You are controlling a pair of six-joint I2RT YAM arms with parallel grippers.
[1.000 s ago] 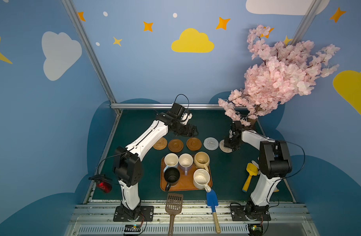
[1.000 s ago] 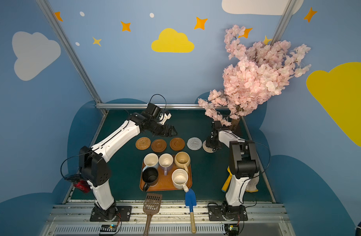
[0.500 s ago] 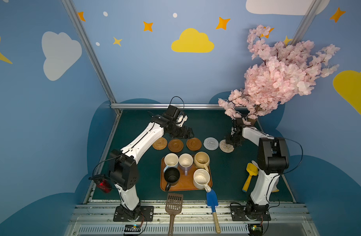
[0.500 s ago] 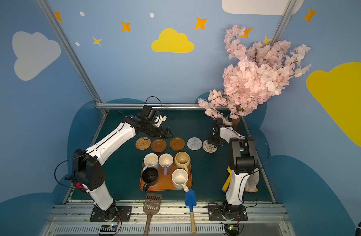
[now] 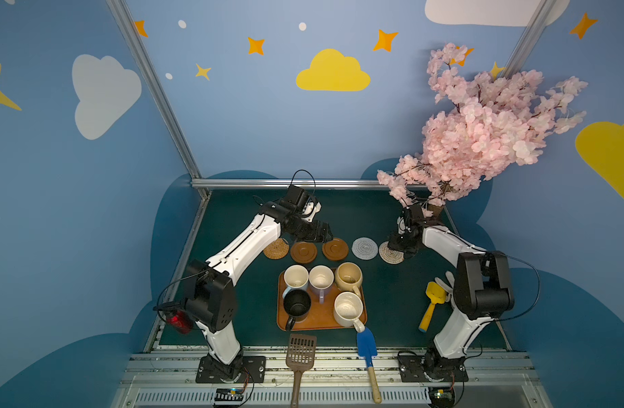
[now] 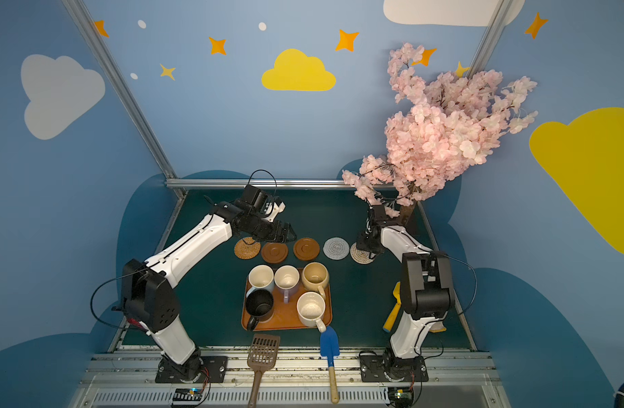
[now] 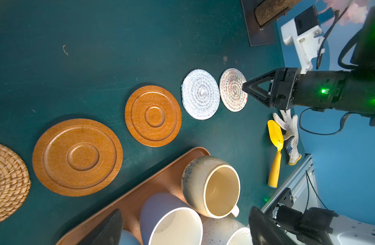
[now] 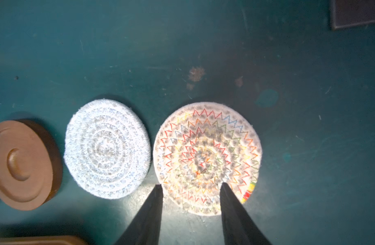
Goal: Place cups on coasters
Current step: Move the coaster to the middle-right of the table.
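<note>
Lying at the tabletop's front edge are a brown slotted spatula (image 5: 300, 353) and a blue trowel (image 5: 366, 348). The trowel's blade is just beside the handle of the wide cream mug (image 5: 348, 309).

Behind them, the orange tray (image 5: 323, 316) carries all five mugs upright. The black mug (image 5: 297, 305) and the wide cream mug stand in its front row. The light blue mug (image 5: 295, 278), lavender mug (image 5: 321, 277) and tan-yellow mug (image 5: 349, 275) stand in its back row. A yellow scoop (image 5: 431, 303) lies near the right edge.

Past the tray, the coasters run in a row from left to right: rattan coaster (image 5: 276, 248), wooden coaster (image 5: 303, 252), second wooden coaster (image 5: 335, 249), grey rope coaster (image 5: 364, 248) and cream rope coaster (image 5: 387, 253).

The left end effector (image 5: 324, 234) hangs above the two wooden ones, jaws wide apart and holding nothing. The right end effector (image 8: 191, 186) sits low over the cream rope coaster, jaws apart, tips at its rim. Whether they touch it cannot be told.

A pink blossom tree (image 5: 480, 134) fills the far right corner.
</note>
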